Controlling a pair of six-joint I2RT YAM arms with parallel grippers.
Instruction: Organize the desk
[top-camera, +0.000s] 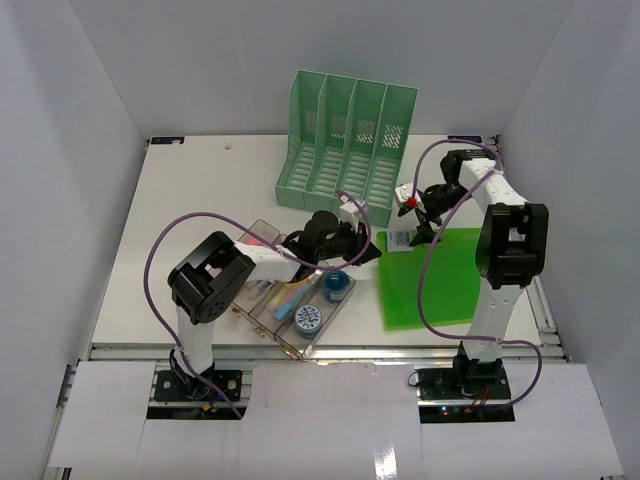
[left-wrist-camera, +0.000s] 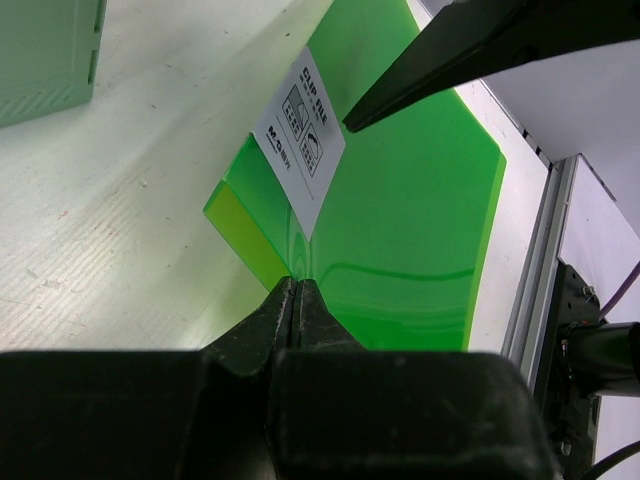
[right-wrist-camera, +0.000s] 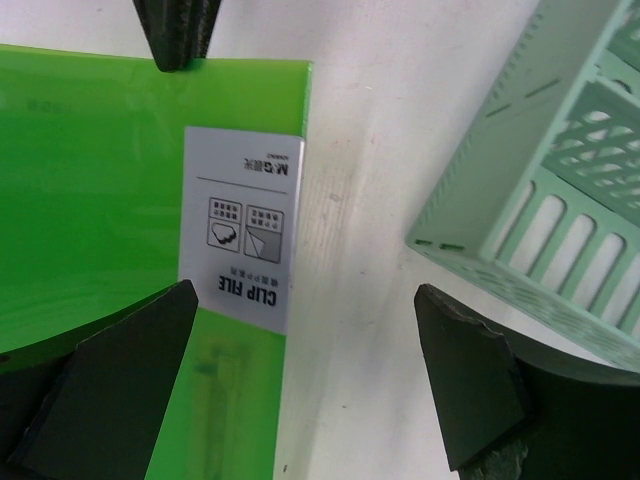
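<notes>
The white desk (top-camera: 190, 210) holds a flat green clip file (top-camera: 440, 285) with a white label (top-camera: 400, 240) at the front right. My left gripper (top-camera: 374, 254) is shut, its tips (left-wrist-camera: 297, 285) pinched on the file's left edge, which looks slightly lifted. My right gripper (top-camera: 418, 226) is open and empty, low over the file's labelled corner (right-wrist-camera: 240, 225). One of its fingers (right-wrist-camera: 120, 380) is over the file and the other (right-wrist-camera: 470, 380) is over bare desk. It also shows in the left wrist view as a black finger (left-wrist-camera: 460, 55).
A green slotted file rack (top-camera: 345, 140) stands at the back, close to my right gripper (right-wrist-camera: 300, 340). A clear compartmented tray (top-camera: 262, 232) at the front left holds pens and two blue tape rolls (top-camera: 337, 287). A metal rail (top-camera: 300, 350) lines the front edge.
</notes>
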